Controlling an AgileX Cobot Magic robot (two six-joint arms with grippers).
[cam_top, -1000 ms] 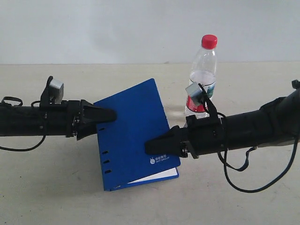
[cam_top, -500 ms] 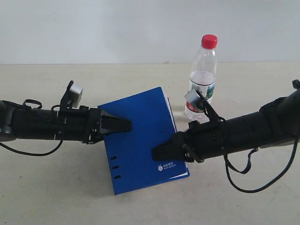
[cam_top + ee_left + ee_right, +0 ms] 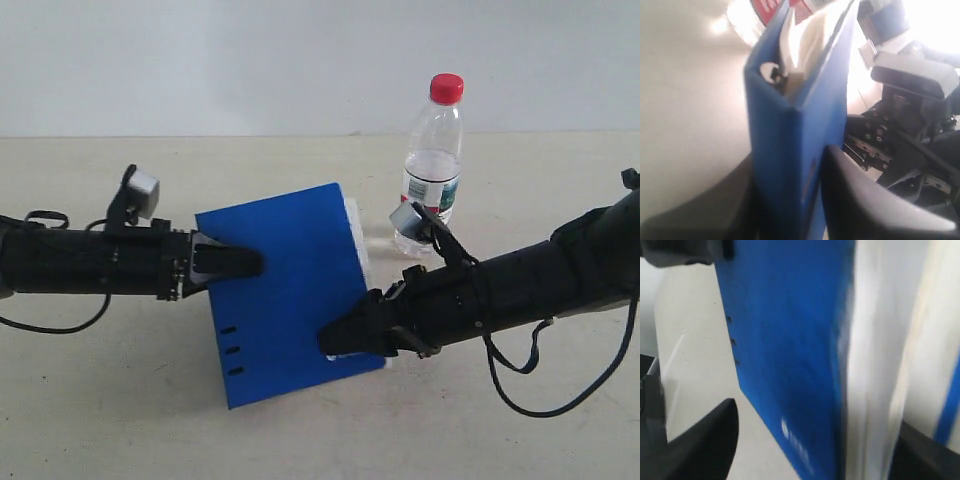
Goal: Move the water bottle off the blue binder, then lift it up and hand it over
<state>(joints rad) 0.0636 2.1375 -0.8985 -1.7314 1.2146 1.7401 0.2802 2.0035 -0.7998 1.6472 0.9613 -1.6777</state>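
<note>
The black fingers point(image 3: 865, 200) of the left gripper point(image 3: 250, 263) are pressed against both covers of the flat rectangular royal-blue binder point(image 3: 285, 290) at its spine edge, leaving no gap. This gripper has drawn back a little toward its own side since half a second ago. The binder has come with it and turned, so its top edge now lies more level.

The right gripper point(image 3: 332, 342) has its jaws wide apart, straddling the binder's lower corner on the page side. One finger point(image 3: 710, 435) stands clear of the blue cover, with table showing between them. The other is hidden behind the white pages point(image 3: 880, 365), so its contact cannot be told.

The small white logo that was in plain sight earlier is now covered by this gripper in the exterior view. In the right wrist view it is only a blurred white mark point(image 3: 790, 440) and cannot be read.

Three small slots point(image 3: 232, 350) run along the spine side.

One small clear plastic water bottle point(image 3: 433, 160) with a red cap stands upright in the same place as before. It is on the pale table point(image 3: 100, 420), off the binder and just beyond its far right corner. The print on its red, white and green label is too small to read.

In all there are one binder, one bottle and two grippers.
</note>
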